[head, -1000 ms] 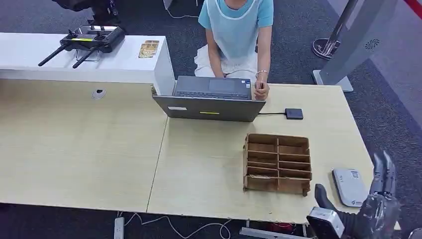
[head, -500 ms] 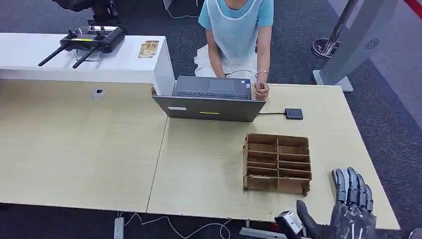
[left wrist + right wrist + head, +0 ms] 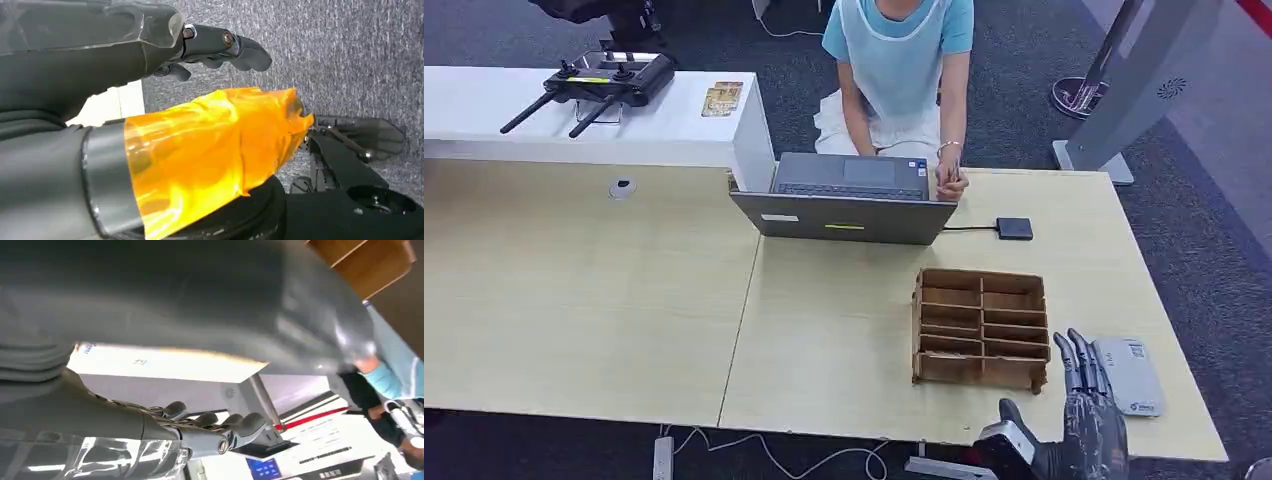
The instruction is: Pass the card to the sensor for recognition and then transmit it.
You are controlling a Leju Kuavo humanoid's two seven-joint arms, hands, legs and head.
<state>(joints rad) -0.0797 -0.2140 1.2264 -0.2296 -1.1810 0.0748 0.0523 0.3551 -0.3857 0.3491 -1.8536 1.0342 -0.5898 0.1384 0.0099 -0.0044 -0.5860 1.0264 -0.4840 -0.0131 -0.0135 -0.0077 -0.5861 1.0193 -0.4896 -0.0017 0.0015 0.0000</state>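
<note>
A pale wood worktop (image 3: 604,300) made of two slabs joined side by side spreads ahead of the right hand (image 3: 1084,430) and far off to its left. Beyond that, at the far left, stands a white counter (image 3: 574,125). Dark grey carpet (image 3: 1204,250) covers the floor beyond the worktop's edge, ahead of the hand and to its right. A slanted grey stand (image 3: 1129,95) rises from the carpet far ahead, with a round metal post base (image 3: 1079,95) just beside it.

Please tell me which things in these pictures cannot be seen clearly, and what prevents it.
- Card: head view, wooden organizer slots too small to show one.
- Grey device: head view, right hand hides part of its left edge; label too small.
- Left hand: left wrist view, orange film hides what lies beyond.
</note>
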